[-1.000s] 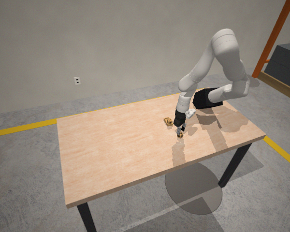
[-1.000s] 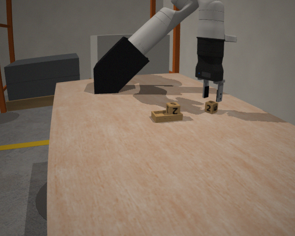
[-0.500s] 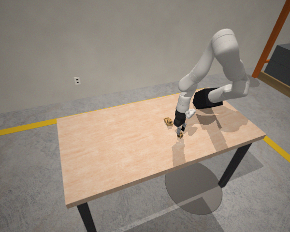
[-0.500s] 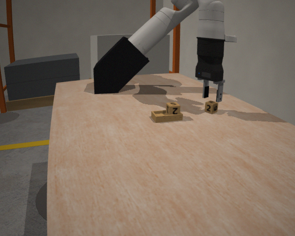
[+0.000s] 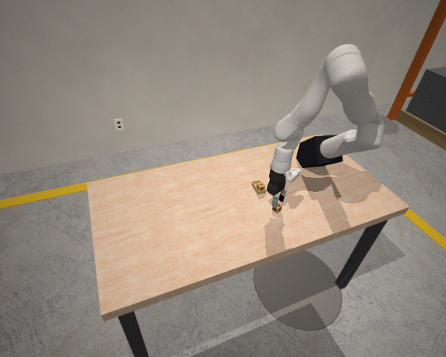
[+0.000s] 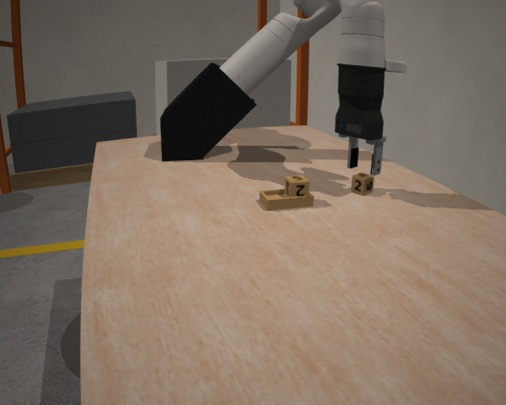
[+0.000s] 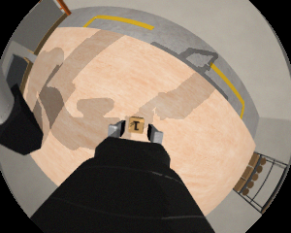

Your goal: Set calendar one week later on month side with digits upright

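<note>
Tray (image 6: 272,200) nearest in the exterior view, lying flat on the table (image 6: 244,305); its left compartment shows bare floor, its right one holds a cube (image 6: 297,185) with a 2 on the face toward that camera. Second cube (image 6: 362,183) stands on the table to the right of the tray, apart from it, also showing a 2 toward that camera. Gripper (image 6: 364,163) hangs directly above this loose cube, pointing straight down; fingers spread wide, nothing between them. Fingertips (image 6: 376,167) sit at about the level of the cube's top, one to each side; contact cannot be judged. Wrist view shows the cube (image 7: 136,126) centred between both fingertips. Black arm base (image 6: 187,131) farther back.
</note>
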